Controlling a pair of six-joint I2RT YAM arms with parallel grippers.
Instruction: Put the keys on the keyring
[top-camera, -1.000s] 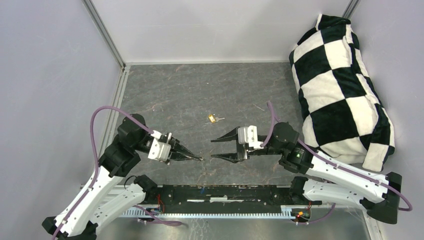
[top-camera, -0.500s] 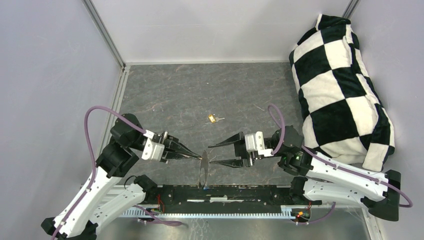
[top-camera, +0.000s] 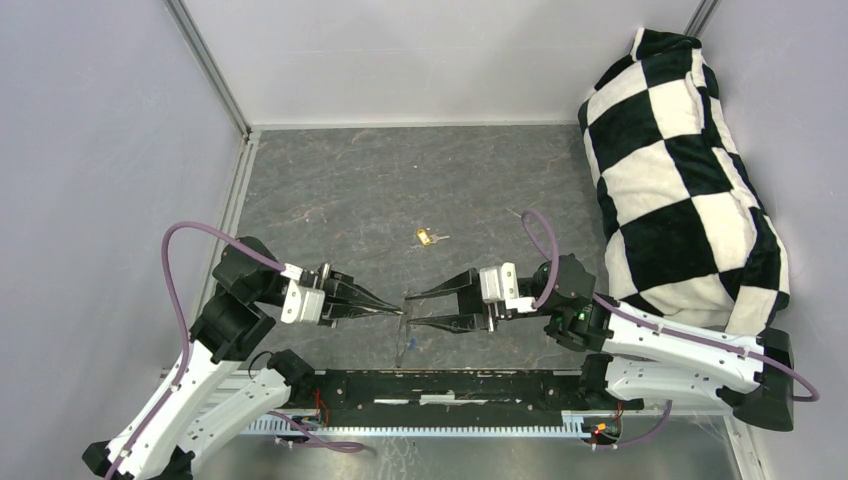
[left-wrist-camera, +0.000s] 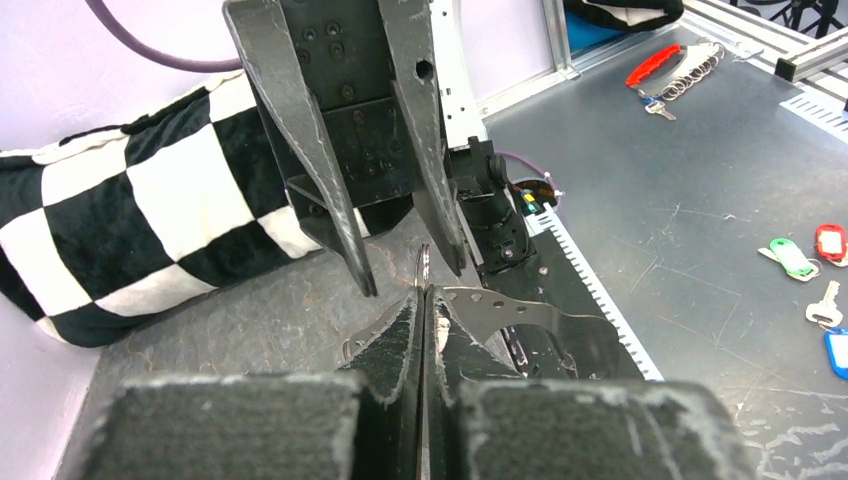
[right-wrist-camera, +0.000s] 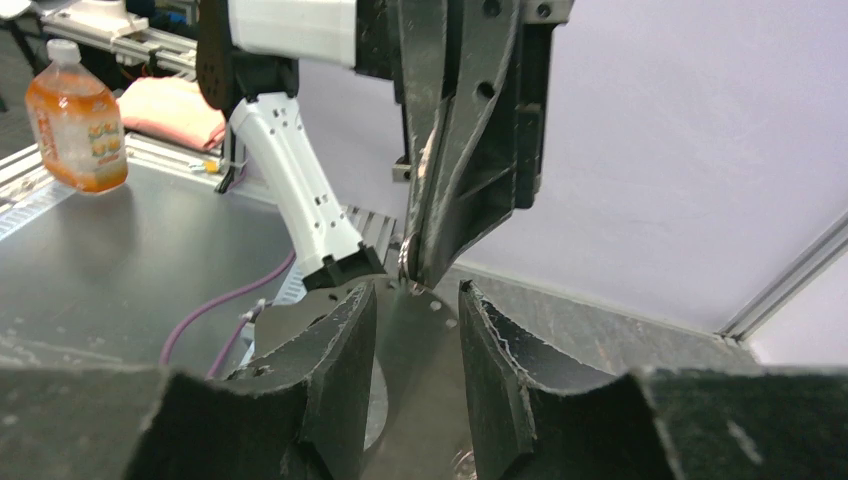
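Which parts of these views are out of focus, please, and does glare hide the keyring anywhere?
Top external: evenly lit, sharp, soft shadows, no glare. Left wrist: its own fingers are blurred up close, while the edge-on keyring and the open right tool beyond look sharp. Right wrist: near fingers soft; the ring shows a small glint at the left tool tip, nothing hidden.

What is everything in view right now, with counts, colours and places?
key: 1, silver with yellow tag, table centre
keyring: 1, silver, between both sets of jaws
cushion: 1, black-and-white checked, right edge
bottle: 1, orange, bench beyond, right wrist view
green tag: 1, green, bench beyond, left wrist view
left gripper: 1, black, jaws shut on keyring
right gripper: 1, black, jaws open either side of keyring
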